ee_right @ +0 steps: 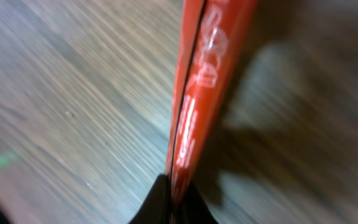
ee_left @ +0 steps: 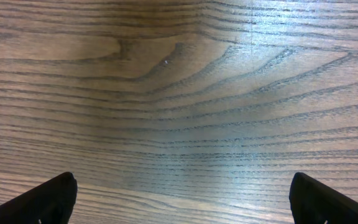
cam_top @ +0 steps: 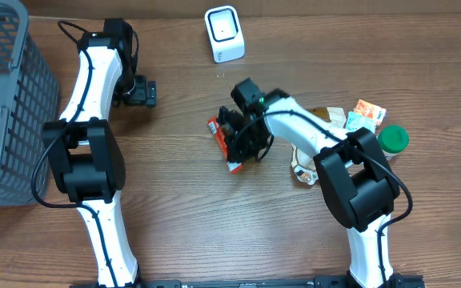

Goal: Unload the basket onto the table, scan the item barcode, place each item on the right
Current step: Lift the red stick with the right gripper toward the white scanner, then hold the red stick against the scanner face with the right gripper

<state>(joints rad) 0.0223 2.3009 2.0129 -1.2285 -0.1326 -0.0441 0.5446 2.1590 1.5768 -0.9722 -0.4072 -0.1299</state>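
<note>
Spanning the whole scene, the brown wood-grain table [cam_top: 182,232] carries a grey plastic mesh basket [cam_top: 6,120] at its left edge, toward the far-left corner. A small heap of groceries sits toward the right edge.

The white-and-black right arm [cam_top: 358,184] reaches in from the near edge to the middle of the table. Its forearm passes just beside that heap. A wide swing from here could clip the green-lidded round tub [cam_top: 392,139] or the orange-and-white snack packet [cam_top: 368,112] and scatter them.

The small white box-shaped barcode scanner [cam_top: 224,34] stands at the middle of the far edge, well apart from the item, so a long carry lies ahead.

The left gripper [cam_top: 138,92] hangs over bare wood toward the far-left part of the table. Its fingers are spread wide and hold nothing, so it is too far off to steady anything.

The right gripper [cam_top: 242,136] is pressed together on the thin red flat packet [ee_right: 204,81], pinching it along one narrow edge near the table's centre. The rest of the packet juts out beyond the fingertips.

That edge-on hold looks like the main weakness. A slim, slippery wrapper caught at one end may pivot, sag or slide free during the carry.

The print on the packet is blurred and no barcode can be made out. The code may well face away from the scanner window on arrival, and the scan would then fail without a turn of the wrist.
</note>
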